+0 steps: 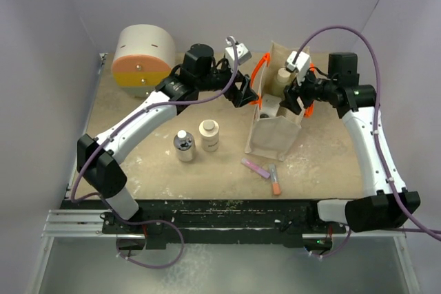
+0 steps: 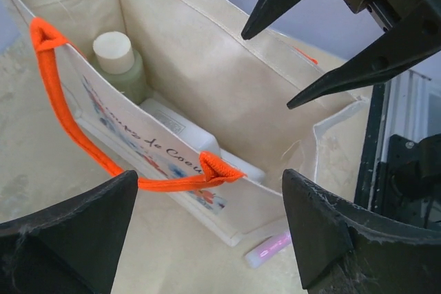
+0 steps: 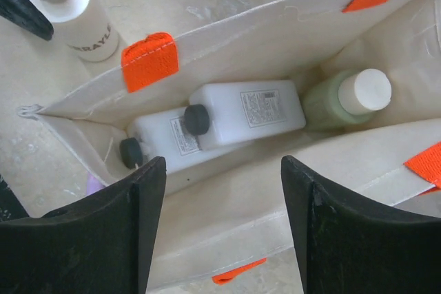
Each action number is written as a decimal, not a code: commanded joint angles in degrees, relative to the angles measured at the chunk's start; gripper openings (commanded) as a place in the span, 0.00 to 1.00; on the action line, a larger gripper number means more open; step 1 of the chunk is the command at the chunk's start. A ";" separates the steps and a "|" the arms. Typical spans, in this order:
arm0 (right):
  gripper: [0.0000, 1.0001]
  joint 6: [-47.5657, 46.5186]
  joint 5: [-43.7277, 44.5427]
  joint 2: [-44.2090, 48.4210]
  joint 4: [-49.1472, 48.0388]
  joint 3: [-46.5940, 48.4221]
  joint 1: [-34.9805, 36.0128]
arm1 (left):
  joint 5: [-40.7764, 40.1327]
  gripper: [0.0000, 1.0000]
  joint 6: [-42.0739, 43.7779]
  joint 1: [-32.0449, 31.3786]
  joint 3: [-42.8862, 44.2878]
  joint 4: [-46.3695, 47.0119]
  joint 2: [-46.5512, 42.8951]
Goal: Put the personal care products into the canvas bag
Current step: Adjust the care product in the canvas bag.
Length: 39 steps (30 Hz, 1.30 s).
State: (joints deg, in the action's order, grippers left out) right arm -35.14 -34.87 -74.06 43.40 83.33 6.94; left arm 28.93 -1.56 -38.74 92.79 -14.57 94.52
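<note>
Both end effectors, left (image 1: 242, 93) and right (image 3: 224, 163), gape wide and empty at the mouth of the bag (image 1: 272, 137). Inside it two white bottles (image 3: 244, 108) lie flat and a green bottle (image 3: 344, 101) stands upright; the grey bottle (image 1: 183, 147) and jar (image 1: 209, 135) wait on the tabletop (image 1: 324, 156) left of the bag. The risk: fingers this close could clash, or hook an orange handle (image 2: 76, 139) and topple the bag.
</note>
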 commanded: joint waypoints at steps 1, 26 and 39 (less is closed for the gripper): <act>0.68 0.40 -2.80 -0.19 -0.34 -1.05 -1.24 | 0.99 0.88 -9.07 -1.30 3.21 4.61 2.05; 0.59 -13.60 3.64 7.94 -1.97 -24.03 4.97 | 1.76 0.72 -1.66 -5.98 -3.76 -1.57 6.60; 0.64 2.49 -4.15 1.06 -10.49 -17.39 4.62 | 6.97 0.96 -8.13 -4.28 -11.38 11.34 -1.19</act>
State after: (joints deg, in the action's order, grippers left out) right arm -38.61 -34.33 -72.97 35.94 61.67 11.57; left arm 31.42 -5.93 -43.83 81.71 -10.92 98.48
